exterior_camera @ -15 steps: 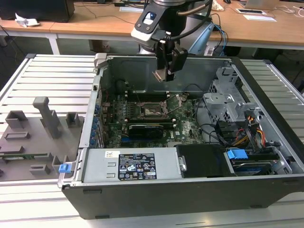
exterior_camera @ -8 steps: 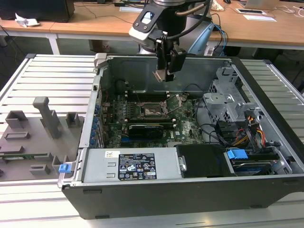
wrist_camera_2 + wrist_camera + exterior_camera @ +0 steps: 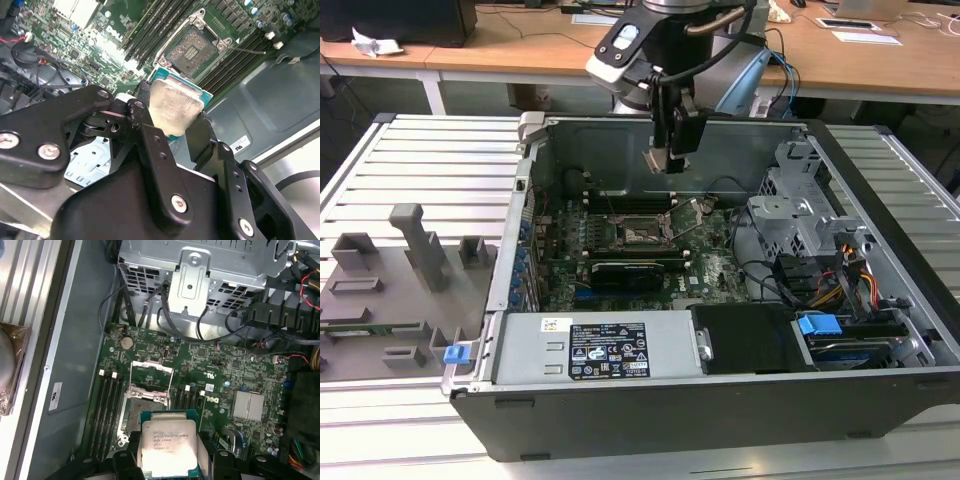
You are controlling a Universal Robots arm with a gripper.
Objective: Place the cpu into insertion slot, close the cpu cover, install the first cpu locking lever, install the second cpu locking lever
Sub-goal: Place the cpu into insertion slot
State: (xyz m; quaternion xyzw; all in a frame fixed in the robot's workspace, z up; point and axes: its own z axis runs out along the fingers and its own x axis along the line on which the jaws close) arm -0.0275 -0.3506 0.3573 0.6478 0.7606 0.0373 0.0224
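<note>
My gripper [image 3: 665, 158] hangs inside the open computer case, above the back of the motherboard [image 3: 710, 265]. It is shut on the cpu [image 3: 172, 106], a flat square chip with a dull silver top, gripped by two opposite edges. In the first wrist view the cpu [image 3: 167, 445] sits between the black fingers [image 3: 131, 452], just short of the insertion slot [image 3: 145, 407]. The slot [image 3: 192, 47] is bare, with its dark pin field showing. The cpu cover [image 3: 152, 365] stands swung open at the slot's far side. A thin wire lever [image 3: 250, 50] sticks out beside the socket [image 3: 638, 232].
Long memory slots [image 3: 106, 405] flank the socket. A black card with a grille [image 3: 635, 268] lies in front of it. A metal drive cage [image 3: 800, 200] and cables [image 3: 770, 275] fill the exterior view's right. The power supply [image 3: 590, 345] runs along the front. Grey fixtures [image 3: 400, 270] stand outside on the left.
</note>
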